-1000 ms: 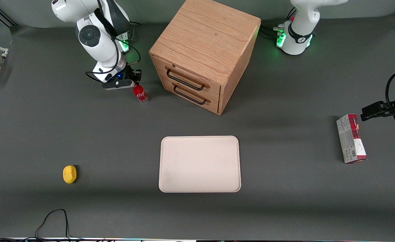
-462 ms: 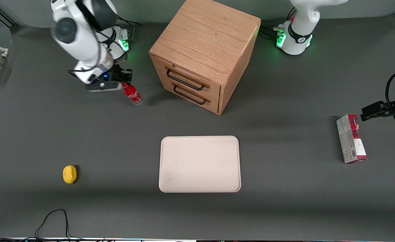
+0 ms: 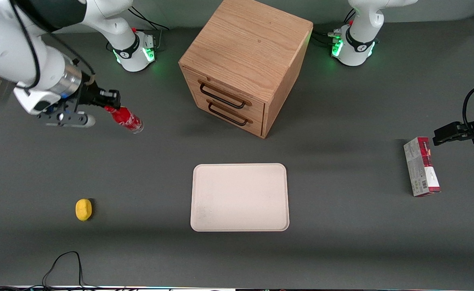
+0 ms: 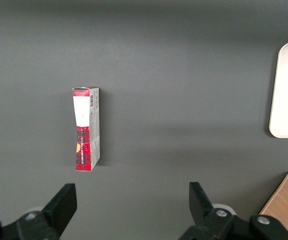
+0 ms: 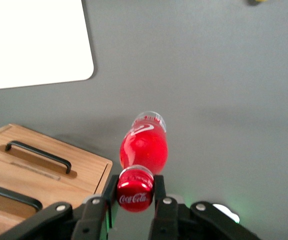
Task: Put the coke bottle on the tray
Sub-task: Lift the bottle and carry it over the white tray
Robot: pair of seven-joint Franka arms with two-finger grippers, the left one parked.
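Note:
My right gripper [image 3: 110, 106] is shut on the red cap of the coke bottle [image 3: 126, 119] and holds it tilted in the air above the table, well off toward the working arm's end. In the right wrist view the cap sits between the two black fingers [image 5: 160, 191], and the red bottle [image 5: 145, 145] with its clear base hangs below my gripper [image 5: 135, 192]. The cream tray [image 3: 240, 197] lies flat on the table, nearer the front camera than the cabinet. A corner of the tray [image 5: 34, 42] shows in the right wrist view.
A wooden drawer cabinet [image 3: 243, 64] with two black handles stands beside the bottle's path. A yellow lemon [image 3: 83, 209] lies near the front toward the working arm's end. A red-and-white carton [image 3: 421, 166] lies toward the parked arm's end. A black cable [image 3: 61, 266] lies at the front edge.
My gripper has lifted the bottle from its spot in front of the cabinet and carried it up and away from the cabinet, toward the working arm's end; the bottle now tilts more.

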